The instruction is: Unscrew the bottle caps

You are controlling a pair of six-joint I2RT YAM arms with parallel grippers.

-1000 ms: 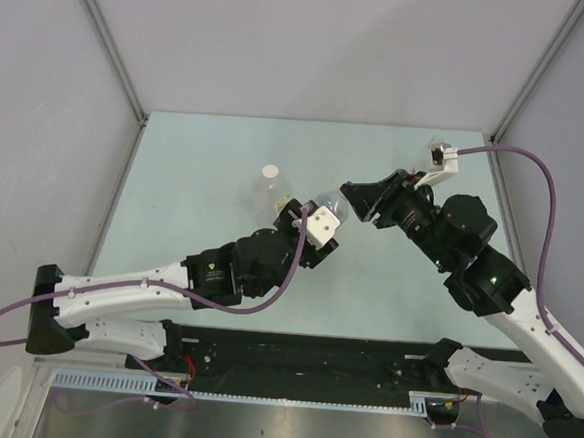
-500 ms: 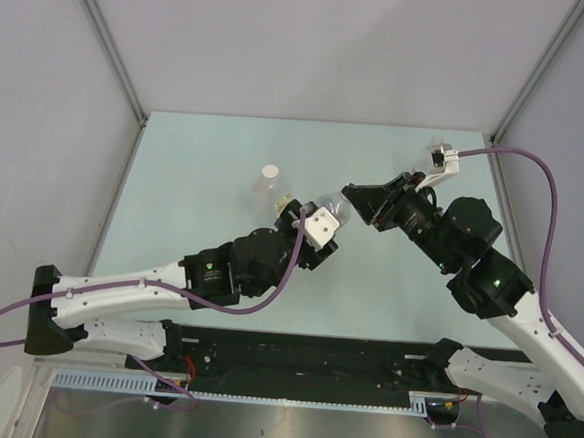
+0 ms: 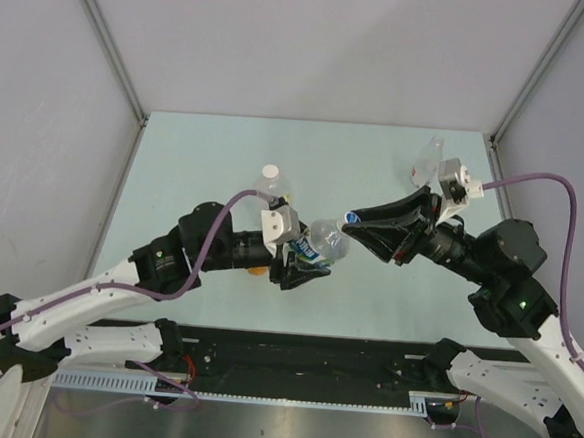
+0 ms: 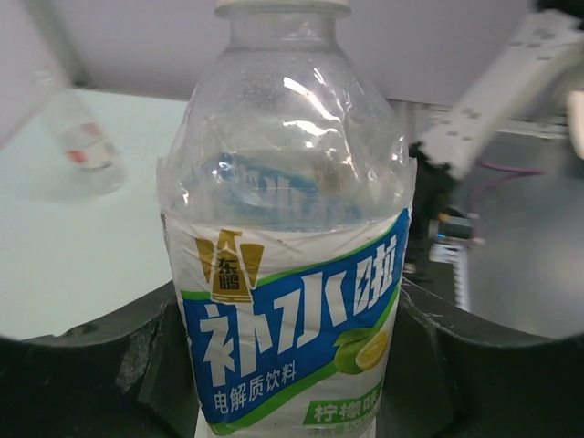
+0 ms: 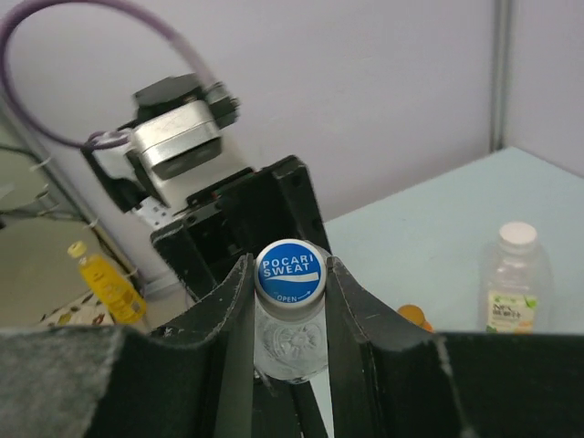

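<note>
Found a flat, matte, pale green table point(image 3: 196, 152) spread beneath the blue-labelled bottle point(image 4: 290, 301). Saw the left gripper point(image 3: 301, 258) clamped round that bottle's labelled body, black fingers point(image 4: 137, 365) pressed to both sides, holding it tipped over with its neck toward the right arm. Met the right gripper point(image 3: 355, 223) at that neck end, pinched onto the blue cap point(image 5: 289, 271) and touching it on either side. Noted a squat clear bottle point(image 3: 268, 189) upright near the held one, beyond it and to the left, with a yellowish label. Judged the held bottle itself to be clear, dented plastic, its glossy label printed blue, white and green. Spotted a slim clear bottle point(image 3: 429, 158) well apart from it to the far right, just past the white camera block point(image 3: 453, 178); could not tell its cap. Read white lettering on the blue cap's flat round top. Saw a plain white cap point(image 3: 270, 171) screwed onto the squat bottle. Glimpsed an orange thing point(image 3: 256, 270) just beside the held bottle's base end, mostly hidden under the left arm.
</note>
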